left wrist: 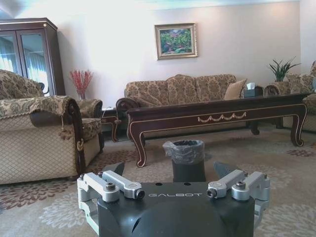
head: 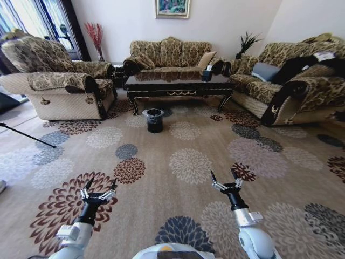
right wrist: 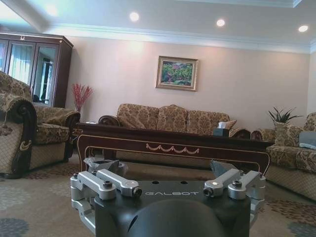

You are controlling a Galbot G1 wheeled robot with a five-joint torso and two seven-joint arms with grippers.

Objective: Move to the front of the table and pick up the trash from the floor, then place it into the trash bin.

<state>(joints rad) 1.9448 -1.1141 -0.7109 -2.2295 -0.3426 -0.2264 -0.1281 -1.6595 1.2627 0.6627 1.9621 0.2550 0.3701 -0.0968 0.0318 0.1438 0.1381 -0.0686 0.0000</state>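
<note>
From the head view, you stand well back from the worktop [head: 178,86], with the trash bin [head: 154,120] on the floor [head: 178,156] just before its front rail. Your left gripper [head: 98,186] and right gripper [head: 226,179] hang low over the carpet, each spread wide and holding nothing. No trash can be told apart from the flower medallions at this range.

From the left wrist view, the left gripper [left wrist: 170,170] points at the bin [left wrist: 186,159], whose crinkled clear liner folds over the rim; the worktop [left wrist: 217,112] stands just behind it.

From the right wrist view, the right gripper [right wrist: 168,168] faces the worktop [right wrist: 173,143], and the bin [right wrist: 101,163] peeps past one finger.

Judging by the task, expect light litter: a small bottle that is probably slick and apt to roll, best pinched across its body, and soft paper that likely crushes under any grip. The thin liner may snag, so release from above.
</note>
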